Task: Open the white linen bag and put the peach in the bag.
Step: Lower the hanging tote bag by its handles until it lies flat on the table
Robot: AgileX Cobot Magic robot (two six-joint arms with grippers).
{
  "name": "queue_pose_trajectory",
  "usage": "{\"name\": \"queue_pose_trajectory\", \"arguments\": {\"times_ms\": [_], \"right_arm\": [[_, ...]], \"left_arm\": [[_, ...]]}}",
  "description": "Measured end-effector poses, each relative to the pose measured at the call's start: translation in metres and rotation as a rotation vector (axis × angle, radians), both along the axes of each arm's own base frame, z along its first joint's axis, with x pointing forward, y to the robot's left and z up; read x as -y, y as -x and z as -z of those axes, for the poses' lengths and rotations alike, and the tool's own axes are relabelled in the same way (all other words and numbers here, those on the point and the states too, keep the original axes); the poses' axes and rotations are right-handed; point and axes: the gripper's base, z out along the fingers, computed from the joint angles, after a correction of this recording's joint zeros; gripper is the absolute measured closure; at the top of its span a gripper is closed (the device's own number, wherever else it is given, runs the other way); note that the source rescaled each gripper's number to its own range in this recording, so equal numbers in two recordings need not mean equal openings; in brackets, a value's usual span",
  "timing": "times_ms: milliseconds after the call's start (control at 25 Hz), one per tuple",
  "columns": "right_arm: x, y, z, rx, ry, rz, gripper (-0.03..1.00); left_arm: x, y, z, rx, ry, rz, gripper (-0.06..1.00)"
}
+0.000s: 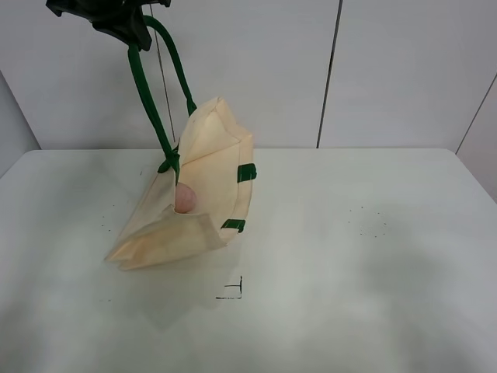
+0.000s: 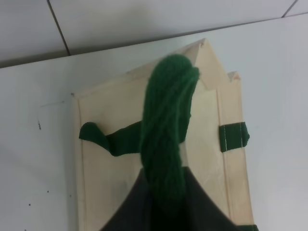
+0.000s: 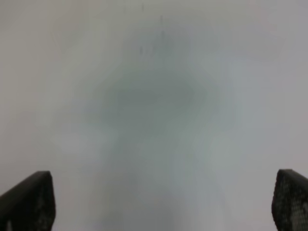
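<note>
The white linen bag [image 1: 210, 159] hangs slanted, low end on the surface [image 1: 373, 264] — left hand [image 1: 128, 27] clenched on one green strap [image 1: 147, 93], peach [image 1: 185, 199] inside; right hand [image 3: 159, 207] released.

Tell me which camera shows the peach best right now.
Exterior high: the peach sits visible in the white linen bag's opening. The left wrist view shows only the bag's outside and green strap; the right wrist view shows only blur, no peach.
</note>
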Motion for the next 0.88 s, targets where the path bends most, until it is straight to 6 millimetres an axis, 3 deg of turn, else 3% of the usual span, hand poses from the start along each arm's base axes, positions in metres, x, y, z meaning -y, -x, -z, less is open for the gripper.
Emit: {"name": "queue_pose_trajectory", "arguments": {"times_ms": [560, 720, 880], "right_arm": [[0.002, 0.024, -0.001, 0.158, -0.007, 0.071, -0.03], [0.002, 0.026, -0.001, 0.166, -0.007, 0.071, -0.03], [0.002, 0.026, -0.001, 0.166, -0.007, 0.071, -0.03]], "left_arm": [[0.0, 0.0, 0.001, -0.004, -0.005, 0.005, 0.94], [0.001, -0.003, 0.018, -0.06, -0.021, 0.005, 0.94], [0.004, -0.011, 0.048, -0.149, -0.038, 0.009, 0.94]]}}
